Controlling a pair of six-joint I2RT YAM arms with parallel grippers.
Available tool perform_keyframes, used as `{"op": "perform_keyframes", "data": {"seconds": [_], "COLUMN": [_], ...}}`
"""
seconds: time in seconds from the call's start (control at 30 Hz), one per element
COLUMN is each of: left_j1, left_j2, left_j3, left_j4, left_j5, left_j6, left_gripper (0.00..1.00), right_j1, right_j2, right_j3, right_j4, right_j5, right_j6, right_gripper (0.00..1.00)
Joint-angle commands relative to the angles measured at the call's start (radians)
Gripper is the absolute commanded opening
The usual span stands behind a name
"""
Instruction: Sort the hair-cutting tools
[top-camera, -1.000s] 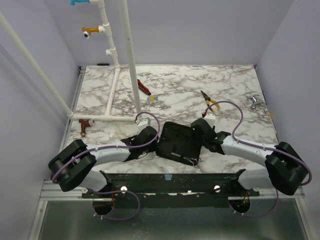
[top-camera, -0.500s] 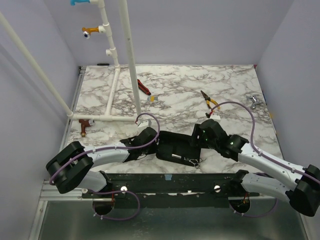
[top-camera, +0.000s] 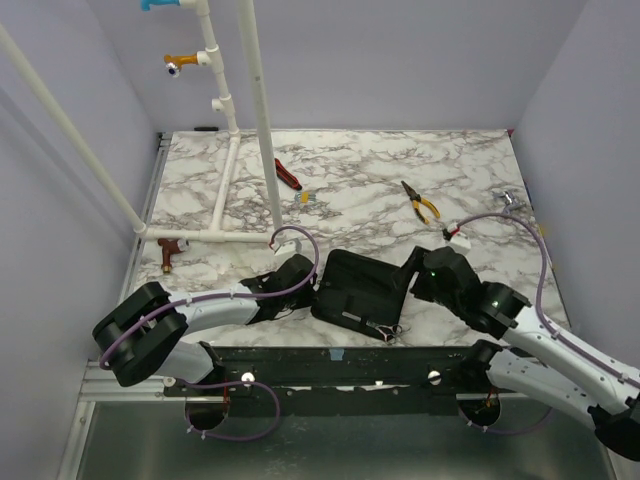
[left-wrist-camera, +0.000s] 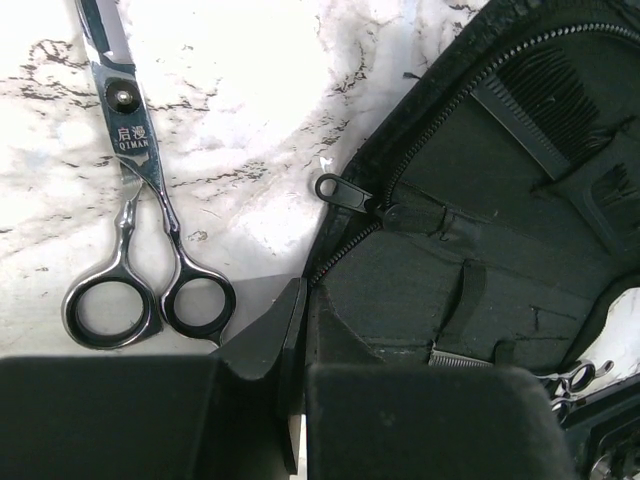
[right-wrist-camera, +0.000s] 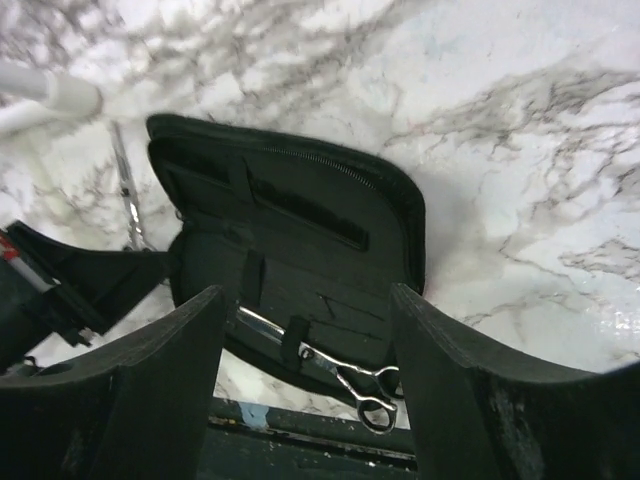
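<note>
Since a second ago the right arm has drawn back from over the right half of the case (top-camera: 355, 280): its wrist now sits at the case's right edge and its elbow has swung down toward the near right corner. The left arm and the case lie where they were. The right fingers (right-wrist-camera: 150, 400) are spread wide with nothing between them, hanging above the open case. The left fingers (left-wrist-camera: 250, 350) are clenched tight at the case's left rim, whose zipped edge runs into the slit between them and looks pinched there. The case is black and lies open on the marble tabletop (top-camera: 350, 170) near its front edge, between the two arms. The black comb (left-wrist-camera: 545, 95) is tucked into a pocket inside the case, teeth showing. One pair of silver scissors (right-wrist-camera: 330, 362) is strapped under a loop along the case's near side, its rings poking past the edge. The other silver scissors (left-wrist-camera: 128, 130) lie closed on the bare tabletop just left of the case, rings toward the left fingers, apart from them.
</note>
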Motion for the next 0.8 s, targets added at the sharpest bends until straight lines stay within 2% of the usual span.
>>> {"op": "perform_keyframes", "data": {"seconds": [0.0, 0.07, 0.4, 0.77], "left_j1": [-0.006, -0.006, -0.006, -0.009], "left_j2": [0.001, -0.002, -0.054, -0.036], "left_j3": [-0.033, -0.045, -0.116, -0.119], "left_j4": [-0.001, -0.001, 0.035, 0.058], "left_j5": [-0.001, -0.014, -0.066, -0.052], "left_j6": [-0.061, -0.088, -0.185, -0.197], "left_gripper": [0.0, 0.0, 0.0, 0.0], "right_j1": [0.008, 0.007, 0.017, 0.075], "right_j2": [0.158, 0.203, 0.218, 0.266], "right_j3": [0.01, -0.015, -0.077, -0.112], "right_j4": [0.007, 0.037, 0.091, 0.048], "right_j5": [-0.192, -0.24, -0.376, -0.334], "right_j6": [-0.043, -0.037, -0.048, -0.029], "right_gripper": [0.67, 0.67, 0.65, 0.63]}}
